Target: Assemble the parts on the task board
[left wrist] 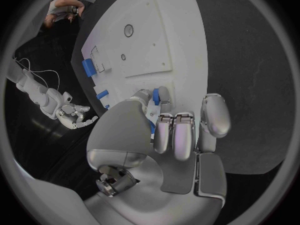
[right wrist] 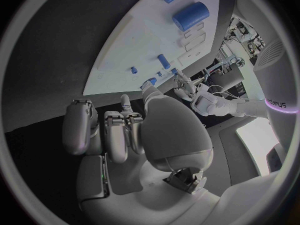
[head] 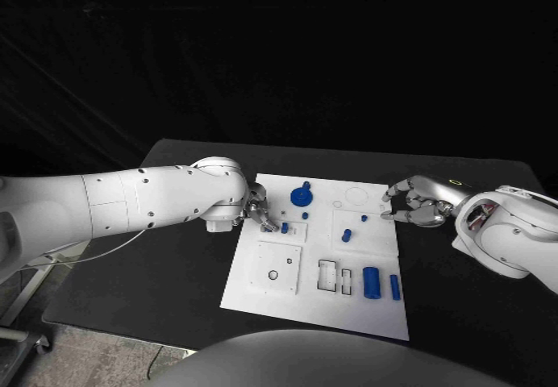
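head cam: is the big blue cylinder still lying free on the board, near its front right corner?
Yes, the big blue cylinder lies untouched on the task board beside a slimmer blue pin.

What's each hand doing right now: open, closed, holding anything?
Left hand: fingers pinch a small blue part over the task board.
Right hand: at the board's edge, fingers curled; cannot tell if it holds anything.
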Controlling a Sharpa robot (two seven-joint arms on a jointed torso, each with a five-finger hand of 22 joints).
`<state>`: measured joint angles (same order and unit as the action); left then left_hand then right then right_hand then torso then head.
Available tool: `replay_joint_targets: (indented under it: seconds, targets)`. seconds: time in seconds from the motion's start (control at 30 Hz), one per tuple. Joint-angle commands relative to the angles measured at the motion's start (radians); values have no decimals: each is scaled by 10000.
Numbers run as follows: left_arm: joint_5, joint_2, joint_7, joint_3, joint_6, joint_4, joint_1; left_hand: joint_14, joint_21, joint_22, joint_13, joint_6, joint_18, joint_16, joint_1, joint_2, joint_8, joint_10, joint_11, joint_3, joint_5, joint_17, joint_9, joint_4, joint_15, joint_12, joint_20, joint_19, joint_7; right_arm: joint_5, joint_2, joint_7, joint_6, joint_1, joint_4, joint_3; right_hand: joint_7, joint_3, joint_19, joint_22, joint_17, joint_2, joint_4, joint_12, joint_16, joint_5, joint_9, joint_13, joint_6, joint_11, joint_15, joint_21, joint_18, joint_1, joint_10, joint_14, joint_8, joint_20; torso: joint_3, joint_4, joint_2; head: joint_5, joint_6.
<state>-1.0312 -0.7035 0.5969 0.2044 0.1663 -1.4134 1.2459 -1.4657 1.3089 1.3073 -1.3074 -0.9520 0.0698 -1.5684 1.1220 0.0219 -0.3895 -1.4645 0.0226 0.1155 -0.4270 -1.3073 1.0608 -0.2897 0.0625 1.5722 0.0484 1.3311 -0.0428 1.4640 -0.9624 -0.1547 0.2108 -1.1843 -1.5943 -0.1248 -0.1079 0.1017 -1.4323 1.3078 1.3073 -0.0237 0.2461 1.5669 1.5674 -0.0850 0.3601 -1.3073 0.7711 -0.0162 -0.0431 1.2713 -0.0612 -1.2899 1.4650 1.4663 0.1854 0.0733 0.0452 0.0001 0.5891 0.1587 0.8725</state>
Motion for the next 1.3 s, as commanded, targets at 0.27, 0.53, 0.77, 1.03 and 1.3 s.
replay_joint_targets:
  seconds: [0.27, 0.53, 0.77, 1.03, 1.3]
  targets:
    - [-74, 19, 49, 4, 61, 20, -11, -1051, -72, 927, -2634, 26, 103, -24, -268, -197, -39, -1063, -74, -267, 508, -2635, 22, -4, -65, -14, 86, -10, -33, 32, 10, -46, -171, 14, 6, 0, -32, 24, 92, 1697, 2635, 79, -119, 39, 34, -134, -43, -2635, 71, -61, 64, -47, -90, -93, 1058, 1045, -59, -3, -5, 8, 2, 24, 2]
    - [-88, -4, -27, 4, -99, 19, -12, -1051, -65, 943, -2634, 9, 101, -24, -277, -267, -59, -1063, -68, -281, 427, -2635, 34, -15, -60, -14, 85, 5, -26, 29, 8, -49, -189, 20, 14, 0, -36, 36, 99, 1693, 2635, 113, -168, 39, 34, -254, -71, -2635, 79, -65, 69, -64, -93, -127, 1058, 1045, -66, 2, -3, 14, 0, 51, 2]
    - [-136, -145, -184, 7, -537, -143, -12, -1051, -103, 987, -2634, 24, 102, -24, -664, -351, -107, -1063, -84, -736, 1521, -2635, 70, -25, -70, -14, 95, 22, -50, 27, 20, -37, -172, 24, 22, 0, -37, 39, 102, 1692, 2635, 129, -192, 39, 34, -338, -89, -2635, 84, -66, 70, -73, -94, -138, 1058, 1045, -71, 5, 0, 4, -5, 89, 2]
    - [-260, -671, -479, -69, -1532, -660, 42, -1051, -135, 1018, -2634, 131, 102, -24, -1159, -531, -104, -1063, -115, -1113, 1469, -2635, 86, -50, -90, -14, 113, 33, -85, 17, 28, -20, -143, 37, 47, 0, -37, 39, 104, 1690, 2635, 143, -204, 39, 34, -406, -104, -2635, 86, -67, 71, -81, -95, -138, 1058, 1045, -76, 6, 9, -6, -22, 96, 2]
    - [-98, -1224, -1322, -86, -3107, -1238, 116, -1051, -232, 1028, -2634, 247, 119, -24, -1506, -899, -122, -1063, -139, -1352, 853, -2635, 115, -47, -116, -14, 134, -17, -110, -10, 49, -1, -102, 66, 96, 0, -37, 48, 104, 1691, 2635, 173, -218, 39, 34, -500, -121, -2635, 93, -66, 72, -84, -95, -141, 1058, 1045, -80, 7, 17, -6, -66, 87, 2]
